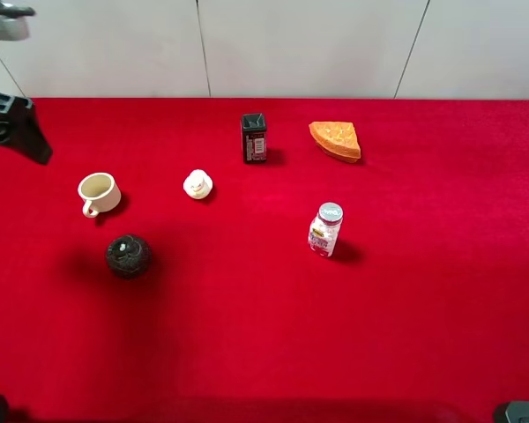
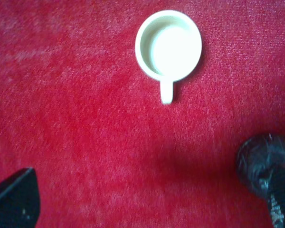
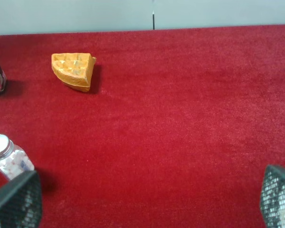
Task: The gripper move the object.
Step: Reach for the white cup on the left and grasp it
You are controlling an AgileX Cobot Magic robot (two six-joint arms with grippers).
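Observation:
The cream mug [image 1: 98, 193] stands upright on the red cloth at the left, handle toward the front edge. In the left wrist view the mug [image 2: 168, 46] shows from straight above, pale and empty inside. My left gripper [image 2: 152, 194] is open and empty; its black fingertips [image 2: 14, 199] show at the frame's corners, apart from the mug. Only a black part of the left arm [image 1: 18, 128] shows in the exterior view. My right gripper [image 3: 149, 197] is open and empty over bare cloth.
A dark patterned ball [image 1: 128, 256] lies just in front of the mug, also seen in the left wrist view [image 2: 261, 159]. A white figurine [image 1: 197, 184], a black box [image 1: 254, 137], an orange wedge [image 1: 336, 140] and a small bottle [image 1: 325, 229] stand further right.

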